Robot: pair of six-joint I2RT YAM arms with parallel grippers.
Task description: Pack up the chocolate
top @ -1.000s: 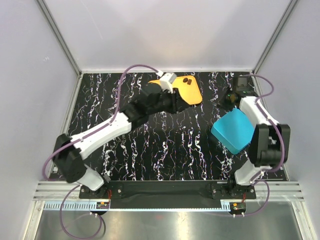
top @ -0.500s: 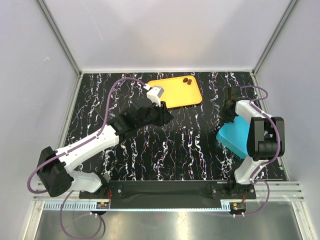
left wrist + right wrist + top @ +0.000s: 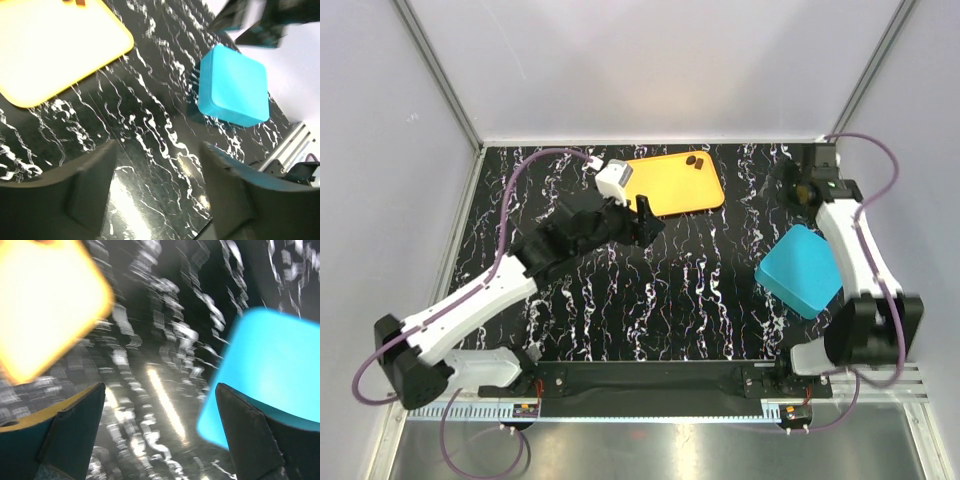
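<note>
The chocolate [image 3: 695, 160] that can be seen is two small dark pieces side by side on the far right part of the orange tray [image 3: 670, 185]. No other pieces show in any view. From the left gripper [image 3: 648, 218], which hangs just off the tray's near edge, the pieces lie farther back and to the right, across the bare orange surface. The tray's long side runs left to right, slightly tilted.

The left gripper's fingers [image 3: 90, 185] are spread with nothing between them. The right gripper [image 3: 794, 188] sits out past the tray's right end, over the dark marbled table [image 3: 700, 290]. Its wrist view is blurred, but the fingers [image 3: 75, 425] are plainly apart and empty too.

The left gripper looks the nearer of the two to the pieces, though not by much. Nothing stands between it and them.

The teal box [image 3: 802, 270] lies well apart from the tray, on the right arm's side and closer to the bases. It shows only a smooth closed top (so the lid probably has to come off before anything goes in).
</note>
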